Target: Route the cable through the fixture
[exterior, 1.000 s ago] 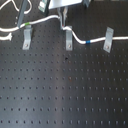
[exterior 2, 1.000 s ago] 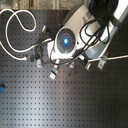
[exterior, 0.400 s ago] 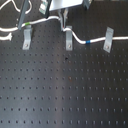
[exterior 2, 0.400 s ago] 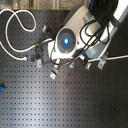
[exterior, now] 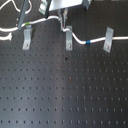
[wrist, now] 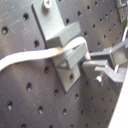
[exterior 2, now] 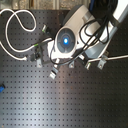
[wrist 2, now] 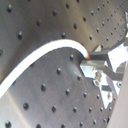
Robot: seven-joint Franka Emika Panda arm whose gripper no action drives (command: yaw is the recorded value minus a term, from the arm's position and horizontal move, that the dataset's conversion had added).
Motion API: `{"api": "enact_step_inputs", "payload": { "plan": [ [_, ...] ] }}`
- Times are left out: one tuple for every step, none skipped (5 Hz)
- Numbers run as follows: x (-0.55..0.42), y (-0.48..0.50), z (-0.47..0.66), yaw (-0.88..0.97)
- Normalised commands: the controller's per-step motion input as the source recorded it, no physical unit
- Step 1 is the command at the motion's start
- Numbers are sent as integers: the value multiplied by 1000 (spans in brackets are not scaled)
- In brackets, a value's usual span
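The white cable (exterior: 78, 36) runs across the back of the black perforated board in the first exterior view. Its green band (exterior: 28, 24) lies near the left fixture (exterior: 26, 38) and its blue band (exterior: 86, 43) lies between the middle fixture (exterior: 68, 41) and the right fixture (exterior: 107, 41). My gripper (exterior: 63, 27) is down right beside the middle fixture, shut on the cable. In the first wrist view the cable (wrist: 30, 57) lies in the slot of the grey fixture (wrist: 61, 36) and ends at my fingertips (wrist: 98, 67). The second wrist view shows the cable (wrist 2: 47, 52) arcing to the gripper (wrist 2: 92, 65).
In the second exterior view the arm's body (exterior 2: 67, 40) with a blue light covers the middle. A slack cable loop (exterior 2: 14, 32) lies at the second exterior view's upper left. Several small fixtures (exterior 2: 53, 73) stand in a row below the arm. The perforated board (exterior: 65, 95) stretches forward.
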Motion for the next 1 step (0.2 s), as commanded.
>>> {"api": "enact_step_inputs", "payload": {
  "plan": [
    [-139,-133,4,-166]
  ]
}}
